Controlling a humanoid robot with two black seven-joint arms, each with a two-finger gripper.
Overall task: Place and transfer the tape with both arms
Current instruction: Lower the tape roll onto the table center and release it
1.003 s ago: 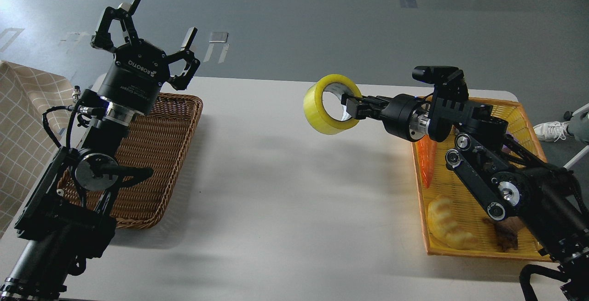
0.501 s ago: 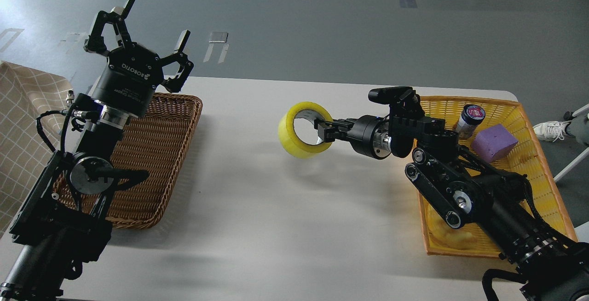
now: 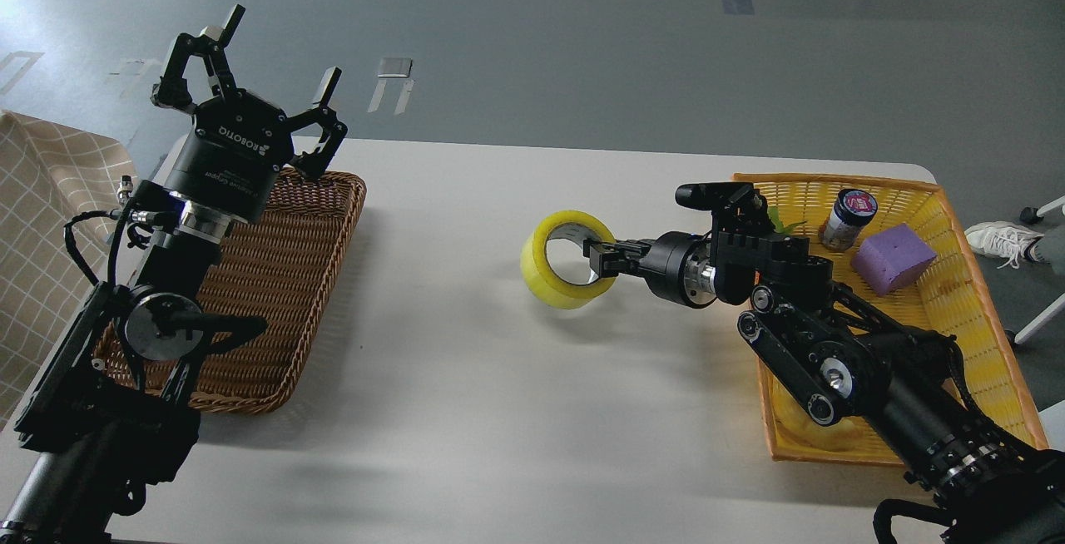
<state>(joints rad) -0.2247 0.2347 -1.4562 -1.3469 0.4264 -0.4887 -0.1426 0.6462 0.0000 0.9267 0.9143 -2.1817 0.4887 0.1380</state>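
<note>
Right gripper (image 3: 601, 261) fingers pinch the packing tape roll (image 3: 568, 259) wall, low over mid-worktop (image 3: 466, 378); left gripper (image 3: 250, 82), fingers spread, well apart leftward

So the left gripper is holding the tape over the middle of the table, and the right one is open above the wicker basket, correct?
Not quite: the sides are swapped. In the head view, the right gripper is shut on the tape over the middle of the table, while the left gripper is open above the wicker basket.
</note>
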